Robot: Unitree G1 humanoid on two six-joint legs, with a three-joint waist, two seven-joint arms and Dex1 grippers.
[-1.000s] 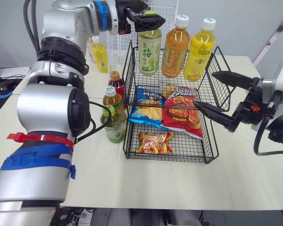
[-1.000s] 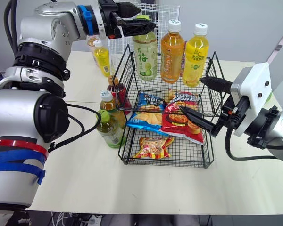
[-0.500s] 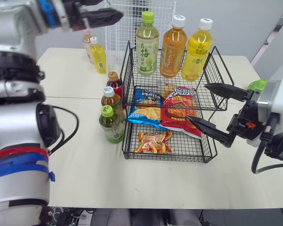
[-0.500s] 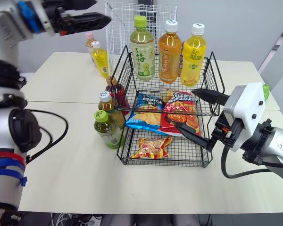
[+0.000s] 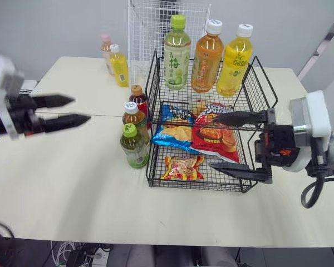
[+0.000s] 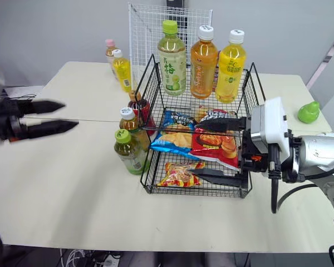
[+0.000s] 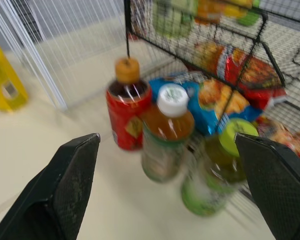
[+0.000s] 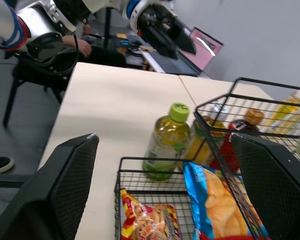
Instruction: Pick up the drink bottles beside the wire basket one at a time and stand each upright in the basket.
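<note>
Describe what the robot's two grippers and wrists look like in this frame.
The right gripper has two long, tapered black fingers on a black base with a small orange mark, a white boxy housing behind it and a black cable looping below a silvery forearm. The left gripper has matching black fingers and a white block behind them.

Bright, even indoor light, seemingly from overhead. Soft, pale shadows on the table (image 5: 72, 183) under the bottles (image 5: 134, 147) and basket (image 5: 149, 167). Mild sheen on the snack bags (image 5: 211, 133).
</note>
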